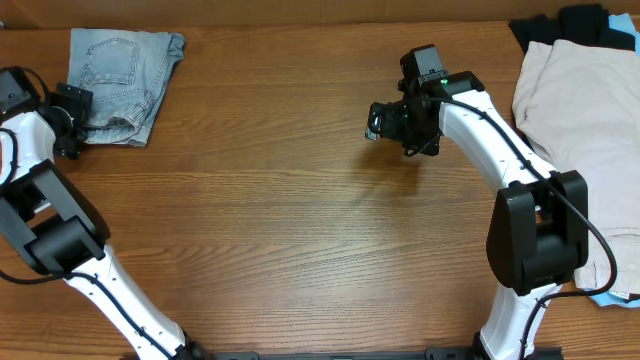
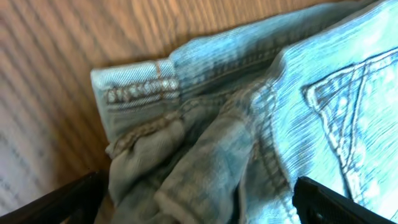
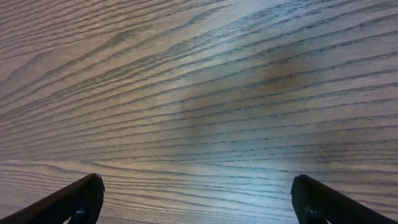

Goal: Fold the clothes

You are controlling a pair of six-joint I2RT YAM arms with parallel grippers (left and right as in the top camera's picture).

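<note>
The clothes, a folded pair of faded light-blue denim shorts (image 1: 125, 70), lie at the table's far left corner. In the left wrist view the denim (image 2: 249, 124) fills most of the frame, with a hem and a stitched pocket showing. My left gripper (image 1: 83, 125) is at the shorts' near-left edge. It stands open (image 2: 199, 205), its fingers wide apart on either side of rumpled denim that lies loose between them. My right gripper (image 1: 375, 122) hovers over bare wood right of the table's middle, open (image 3: 199, 202) with nothing between its fingers.
A beige garment (image 1: 575, 110) is spread along the right edge, with a black garment (image 1: 560, 25) behind it at the far right corner. A sky-blue bit of cloth (image 1: 610, 298) shows by the right arm's base.
</note>
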